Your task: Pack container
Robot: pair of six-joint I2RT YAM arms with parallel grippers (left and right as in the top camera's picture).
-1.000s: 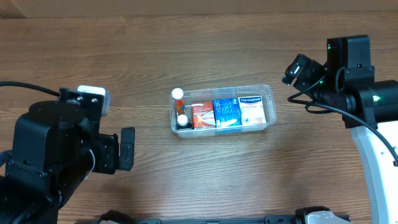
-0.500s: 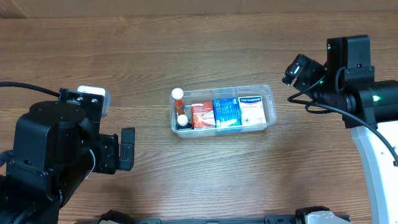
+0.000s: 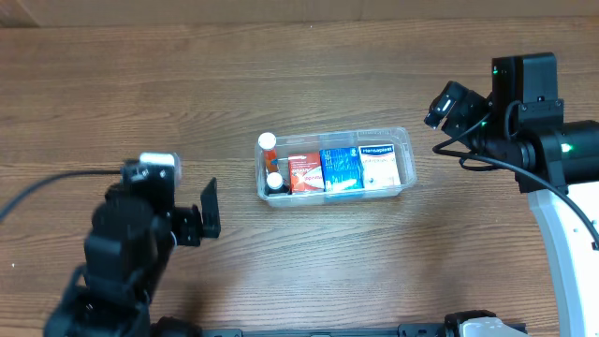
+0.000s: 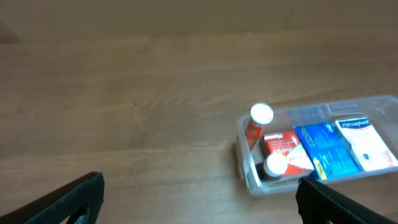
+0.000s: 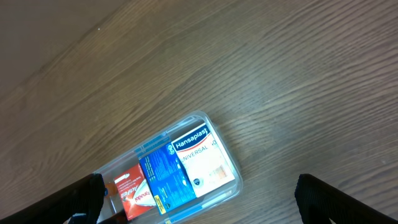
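between left fingers [image 3: 208, 208] and right fingers [image 3: 440, 104], touching neither: the container [image 3: 323, 140]

brown wood-grain table [image 3: 281, 94]; pale beige strip [image 3: 187, 7] along far edge.

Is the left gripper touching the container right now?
Apart. The overhead view shows a stretch of bare table between the left gripper and the container.

Clear glossy plastic container [image 3: 406, 161] on matt wood-grain table [image 3: 281, 84].
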